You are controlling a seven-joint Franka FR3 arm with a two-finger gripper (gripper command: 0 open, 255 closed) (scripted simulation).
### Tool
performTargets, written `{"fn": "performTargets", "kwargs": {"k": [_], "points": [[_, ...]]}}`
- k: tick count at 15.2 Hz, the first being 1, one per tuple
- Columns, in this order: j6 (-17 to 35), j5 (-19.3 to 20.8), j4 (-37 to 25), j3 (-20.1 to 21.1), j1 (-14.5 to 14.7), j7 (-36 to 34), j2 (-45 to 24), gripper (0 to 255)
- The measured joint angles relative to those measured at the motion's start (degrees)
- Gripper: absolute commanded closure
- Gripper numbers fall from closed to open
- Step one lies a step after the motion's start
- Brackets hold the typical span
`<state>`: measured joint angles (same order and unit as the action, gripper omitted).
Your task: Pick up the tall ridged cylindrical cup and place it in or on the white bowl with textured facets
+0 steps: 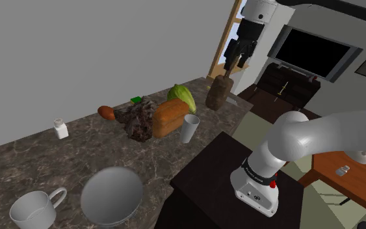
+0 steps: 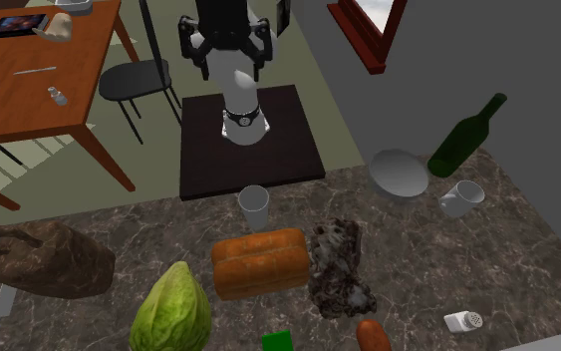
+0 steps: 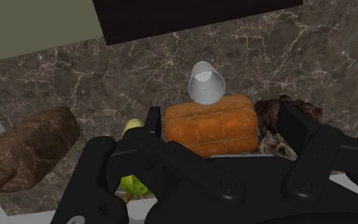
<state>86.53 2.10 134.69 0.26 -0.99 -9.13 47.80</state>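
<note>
Pincer (image 1: pixel 237 64) open, empty, high above far end of bench (image 1: pixel 58 162). Ridged cup (image 1: pixel 190 128) upright on bench at edge nearest stand (image 1: pixel 207 182), just beside bread loaf (image 1: pixel 170 117). Bowl (image 1: pixel 112 195) well apart from cup, near mug (image 1: pixel 35 209).

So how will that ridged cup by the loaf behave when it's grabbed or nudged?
Probably tippy: the cup stands upright, tall and narrow, so a nudge up high may topple it and let it roll on the counter. Its ridged sides should help grip. It looks empty and thin-walled from the wrist view, so likely light.
</note>
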Motion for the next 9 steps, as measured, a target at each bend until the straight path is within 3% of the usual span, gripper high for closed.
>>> {"fn": "performTargets", "kwargs": {"k": [2,9], "points": [[0.77,-0.03,0.94,0.15,0.02,-0.19,0.23,0],[14.27,-0.44,12.49,2.44,0.42,-3.04,-1.03,0]]}}
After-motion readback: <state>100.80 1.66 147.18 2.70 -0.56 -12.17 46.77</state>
